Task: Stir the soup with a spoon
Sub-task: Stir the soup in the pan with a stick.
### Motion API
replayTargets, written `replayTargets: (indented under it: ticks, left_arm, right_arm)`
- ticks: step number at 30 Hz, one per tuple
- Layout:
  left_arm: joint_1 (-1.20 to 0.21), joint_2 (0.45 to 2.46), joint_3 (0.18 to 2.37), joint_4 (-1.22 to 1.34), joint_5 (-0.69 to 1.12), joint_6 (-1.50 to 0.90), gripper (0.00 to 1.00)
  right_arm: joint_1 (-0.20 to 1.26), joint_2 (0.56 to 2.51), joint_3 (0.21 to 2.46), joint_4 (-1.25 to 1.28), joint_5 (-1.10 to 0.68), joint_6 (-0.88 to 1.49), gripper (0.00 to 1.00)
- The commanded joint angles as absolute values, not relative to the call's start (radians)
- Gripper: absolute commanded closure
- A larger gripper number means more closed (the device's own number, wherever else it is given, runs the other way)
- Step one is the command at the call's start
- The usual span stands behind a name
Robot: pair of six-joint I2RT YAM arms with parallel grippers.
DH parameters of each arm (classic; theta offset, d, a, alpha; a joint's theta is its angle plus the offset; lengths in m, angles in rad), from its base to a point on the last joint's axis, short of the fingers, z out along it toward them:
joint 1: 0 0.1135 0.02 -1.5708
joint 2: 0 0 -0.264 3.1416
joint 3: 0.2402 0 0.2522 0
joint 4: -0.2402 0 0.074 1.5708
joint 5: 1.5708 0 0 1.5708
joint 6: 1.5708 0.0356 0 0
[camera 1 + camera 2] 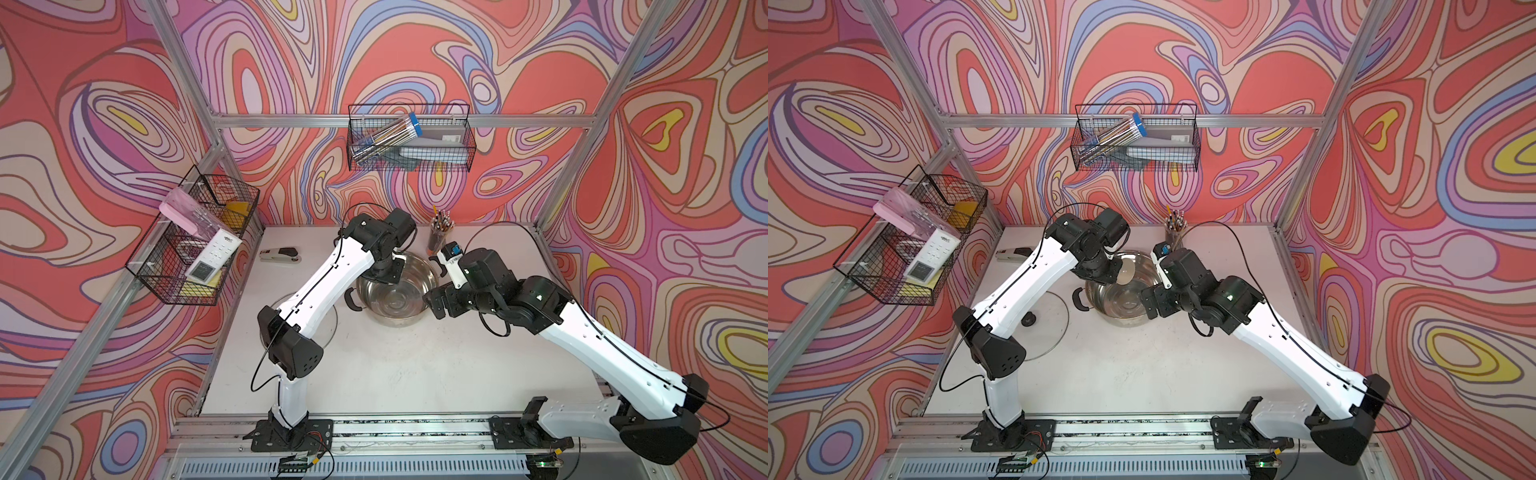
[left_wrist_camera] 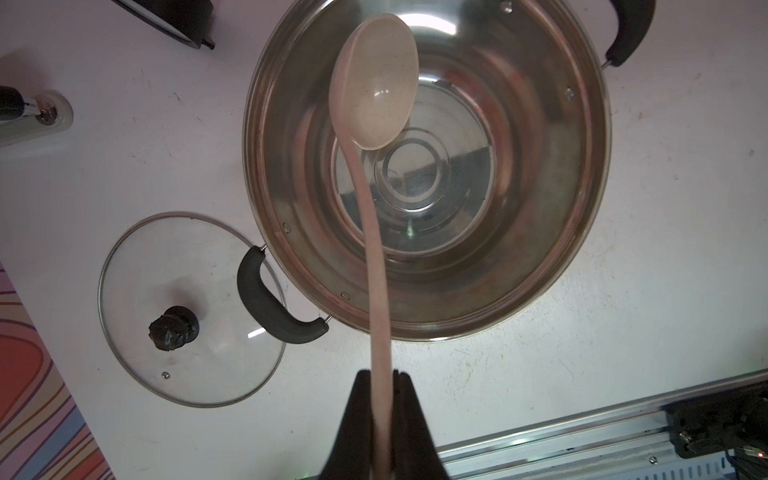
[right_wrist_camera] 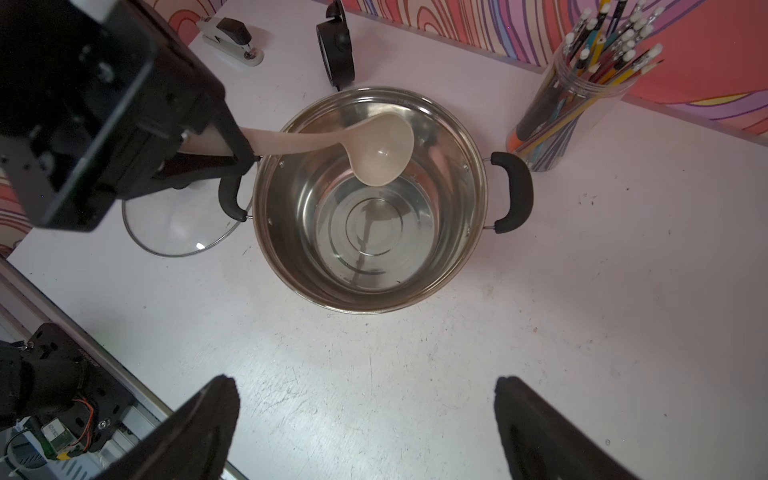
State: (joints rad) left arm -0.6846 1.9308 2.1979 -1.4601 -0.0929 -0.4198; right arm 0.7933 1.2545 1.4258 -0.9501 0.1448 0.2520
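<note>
Pinches spoon point(image 2: 376, 89) handle in left gripper point(image 2: 381, 374) just outside pot point(image 2: 552, 232) rim | hangs spoon bowl over pot opening | spreads right gripper point(image 3: 365, 386) wide, empty, near pot | rests glass lid point(image 2: 216, 365) flat beside pot

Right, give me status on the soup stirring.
Left end effector shut on spoon handle, ladle bowl over open pot. Right end effector open, empty, beside pot. Lid off, flat beside pot; nothing in the way.

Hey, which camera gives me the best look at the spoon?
The left wrist view: the spoon shows lengthwise, bowl over the pot, handle in the left gripper. The right wrist view has part of the handle hidden by the gripper; a top view shows only its bowl.
</note>
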Motion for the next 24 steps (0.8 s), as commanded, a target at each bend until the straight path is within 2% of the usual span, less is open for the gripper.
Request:
replayTargets:
  ticks: [1, 9, 15, 24]
  left_arm:
    - [-0.709, 1.955, 2.224, -1.415, -0.033, -0.428, 1.00]
    - [-0.766, 1.954, 2.204, -1.411, 0.028, -0.437, 1.00]
    - [-0.778, 1.871, 2.086, -1.430, 0.052, -0.450, 1.00]
    - [-0.776, 1.772, 1.964, -1.509, -0.050, -0.441, 1.00]
  right_arm:
    - [0.796, 1.229, 1.436, -0.969, 0.170, 0.264, 0.02]
    - [0.796, 1.216, 1.427, -0.974, 0.175, 0.275, 0.02]
    - [0.796, 1.219, 1.422, -0.956, 0.162, 0.279, 0.02]
    - [0.796, 1.244, 1.424, -0.927, 0.132, 0.278, 0.02]
